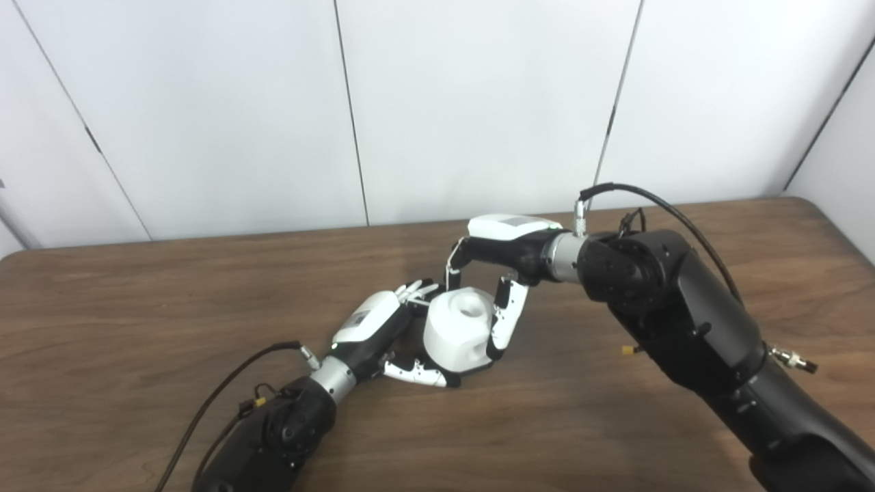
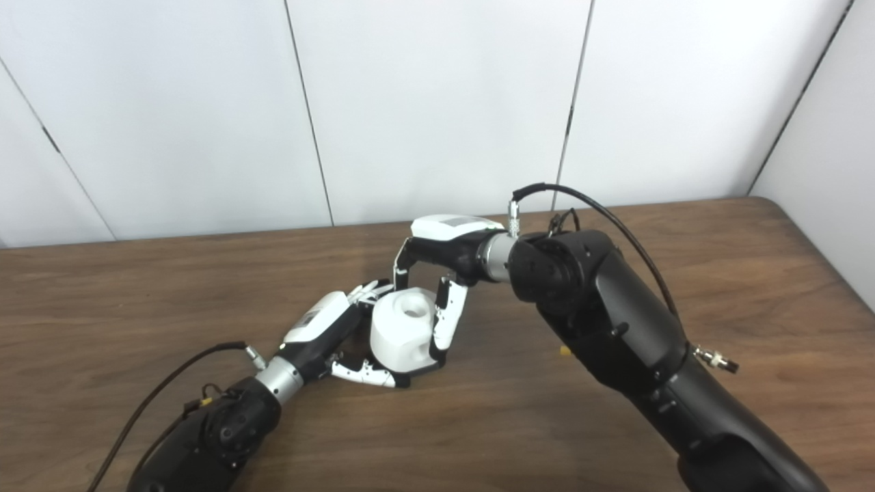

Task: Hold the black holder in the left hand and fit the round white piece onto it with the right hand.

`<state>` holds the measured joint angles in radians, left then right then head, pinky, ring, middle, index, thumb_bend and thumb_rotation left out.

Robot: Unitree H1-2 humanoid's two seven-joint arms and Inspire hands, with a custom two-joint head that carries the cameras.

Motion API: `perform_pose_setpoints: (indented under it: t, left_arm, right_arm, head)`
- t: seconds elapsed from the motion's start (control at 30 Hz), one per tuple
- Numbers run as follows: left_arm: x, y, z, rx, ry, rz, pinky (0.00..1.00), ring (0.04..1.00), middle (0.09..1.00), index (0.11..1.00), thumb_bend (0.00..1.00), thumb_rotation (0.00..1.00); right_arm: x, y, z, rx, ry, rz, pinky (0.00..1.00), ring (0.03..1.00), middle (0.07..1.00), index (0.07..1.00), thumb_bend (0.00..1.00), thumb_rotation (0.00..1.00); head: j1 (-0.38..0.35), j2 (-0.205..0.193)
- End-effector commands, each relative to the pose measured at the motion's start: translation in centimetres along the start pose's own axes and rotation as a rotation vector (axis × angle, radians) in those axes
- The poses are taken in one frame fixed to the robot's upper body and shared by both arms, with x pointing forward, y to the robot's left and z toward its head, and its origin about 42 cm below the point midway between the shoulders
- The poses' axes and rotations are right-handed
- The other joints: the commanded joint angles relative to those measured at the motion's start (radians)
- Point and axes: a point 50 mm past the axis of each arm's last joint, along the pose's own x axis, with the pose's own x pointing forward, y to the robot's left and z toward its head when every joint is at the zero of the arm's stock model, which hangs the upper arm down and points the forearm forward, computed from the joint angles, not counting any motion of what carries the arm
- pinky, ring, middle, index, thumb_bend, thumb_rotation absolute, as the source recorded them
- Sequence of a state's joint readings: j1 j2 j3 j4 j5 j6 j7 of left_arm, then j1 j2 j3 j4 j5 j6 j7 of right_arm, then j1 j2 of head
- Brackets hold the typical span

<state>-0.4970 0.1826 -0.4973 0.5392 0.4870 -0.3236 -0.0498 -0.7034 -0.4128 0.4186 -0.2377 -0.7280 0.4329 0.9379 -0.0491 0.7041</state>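
Observation:
The round white piece (image 1: 459,329) has a hole in its top and sits low over the middle of the table. My right hand (image 1: 502,256) reaches over it from the right. Its fingers (image 1: 451,270) press on the far side and its thumb (image 1: 506,321) on the near right side, so it is shut on the piece. My left hand (image 1: 374,322) comes in from the lower left and curls round the base of the piece, thumb (image 1: 418,372) along the front. The black holder (image 1: 417,321) shows only as a dark sliver between the left palm and the white piece and a dark rim under the piece's front lower right edge.
The brown wooden table (image 1: 137,307) ends at a white panelled wall (image 1: 478,102) behind. Its right corner (image 1: 830,208) is rounded. A small yellow bit (image 1: 626,350) lies by the right forearm. Cables loop off both wrists.

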Motion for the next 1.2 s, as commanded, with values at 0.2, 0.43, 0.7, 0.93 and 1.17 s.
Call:
perform_pose_setpoints:
  t: [0.2,0.43,0.7,0.93,1.17]
  left_arm:
    - [-2.0,-6.9,0.0,-0.054,0.118,-0.22,1.0,1.0,0.936,0.48,0.52,0.06]
    - [-2.0,-7.0,0.5,-0.056,0.123,-0.226,1.0,1.0,0.943,0.48,0.52,0.06]
    - [-1.8,-7.0,0.7,-0.055,0.122,-0.225,1.0,1.0,0.949,0.48,0.52,0.06]
    - [-1.7,-7.0,0.7,-0.057,0.122,-0.228,1.0,1.0,0.953,0.48,0.52,0.06]
    - [-1.7,-6.9,0.8,-0.059,0.127,-0.233,1.0,1.0,0.958,0.48,0.52,0.06]
  right_arm:
    - [1.0,-1.0,0.7,-0.017,-0.028,-0.048,1.0,0.941,0.807,0.481,0.52,0.14]
    - [2.3,0.2,0.2,0.008,-0.029,-0.025,1.0,0.929,0.794,0.48,0.52,0.14]
    - [3.1,1.2,0.3,0.005,-0.017,0.014,1.0,0.948,0.808,0.481,0.52,0.14]
    - [3.0,2.3,0.4,-0.054,-0.044,0.069,1.0,0.95,0.8,0.481,0.53,0.14]
    - [3.0,2.5,0.4,-0.071,-0.055,0.077,1.0,0.955,0.803,0.481,0.52,0.14]
  head:
    - [0.009,0.013]
    - [0.017,0.024]
    - [0.023,0.031]
    - [0.023,0.034]
    - [0.023,0.039]
